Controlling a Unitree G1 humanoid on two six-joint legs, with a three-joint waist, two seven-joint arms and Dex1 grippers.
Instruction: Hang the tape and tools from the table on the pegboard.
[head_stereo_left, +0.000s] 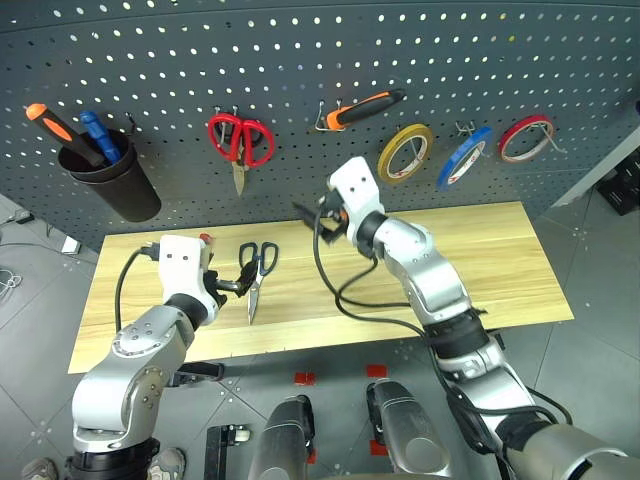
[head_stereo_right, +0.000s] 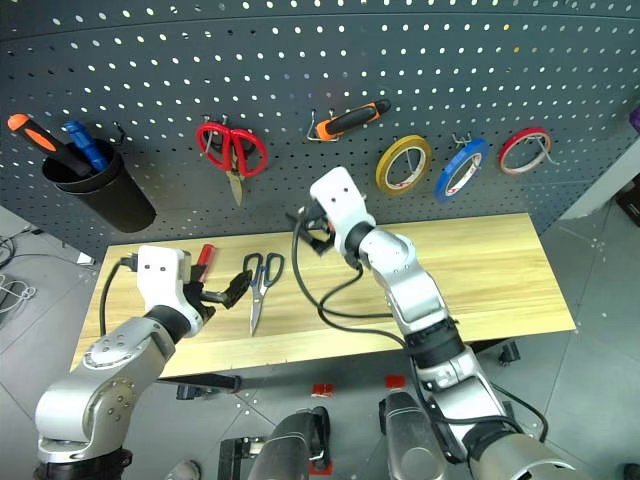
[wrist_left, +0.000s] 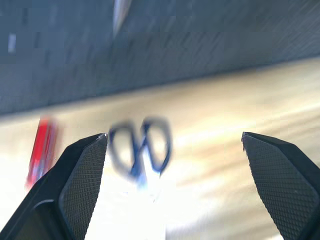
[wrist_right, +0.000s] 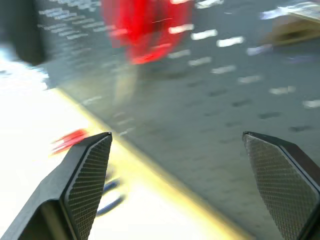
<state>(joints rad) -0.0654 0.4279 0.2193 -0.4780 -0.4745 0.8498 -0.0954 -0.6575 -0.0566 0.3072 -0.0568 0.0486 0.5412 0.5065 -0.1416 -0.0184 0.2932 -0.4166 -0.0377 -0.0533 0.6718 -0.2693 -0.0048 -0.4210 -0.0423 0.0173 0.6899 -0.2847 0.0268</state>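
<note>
The black-handled scissors (head_stereo_left: 255, 272) are seen lying flat on the bench (head_stereo_left: 480, 270), in its left half, with the two finger loops turned toward the back edge and the pegboard (head_stereo_left: 330, 60), and the closed blades pointing toward the front edge; the long axis thus runs from back to front, slightly tilted. The left gripper (head_stereo_left: 243, 280) is found just beside the loops, on their left, with its fingers spread wide and nothing held between them; in the left wrist view the loops are seen ahead, nearer to the left finger than to the right one. The red-handled screwdriver (head_stereo_right: 204, 255) is lying farther left, near the back edge, partly hidden behind the left wrist. The right gripper (head_stereo_left: 312, 220) is held above the middle of the bench, near the back edge, fingers also wide apart and empty; it is pointed toward the left, and it is clearly farther from the scissors than the left one is. It is judged that the scissors are the next thing to be taken, by the left arm. The blue tape (head_stereo_left: 463, 158) and the red-handled scissors are already hung on hooks of the pegboard. No brand, label or writing can be read on anything.
</note>
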